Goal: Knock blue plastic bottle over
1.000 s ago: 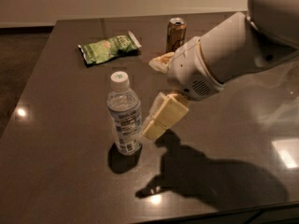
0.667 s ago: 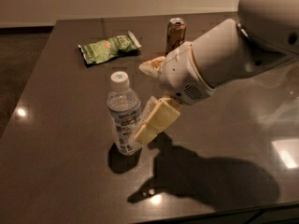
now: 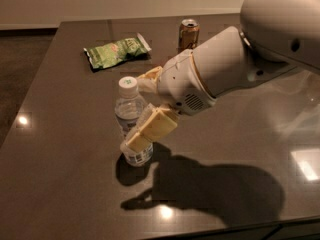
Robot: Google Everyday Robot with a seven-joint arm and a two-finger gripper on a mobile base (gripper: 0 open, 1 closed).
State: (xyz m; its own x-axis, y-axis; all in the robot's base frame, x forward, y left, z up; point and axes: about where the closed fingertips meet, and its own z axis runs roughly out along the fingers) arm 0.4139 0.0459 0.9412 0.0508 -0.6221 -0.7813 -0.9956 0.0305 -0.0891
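Contact step: I see the fingers [image 3: 150, 127] spread, gripping nothing, 1 touching the upright blue plastic bottle [image 3: 131, 115] on the bench [image 3: 60, 184]; next I need to close the grip.

One cam, high & close, looks down at table [image 3: 65, 184]; pincer [image 3: 137, 111] center-left.

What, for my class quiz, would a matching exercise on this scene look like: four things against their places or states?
Things:
1 blue plastic bottle
2 brown-gold can
3 green snack bag
4 claw

Places or states:
a upright at the far side of the table
b lying flat, far left
c standing near the front, white cap on
d open, at the bottle

Pairs: 1-c; 2-a; 3-b; 4-d
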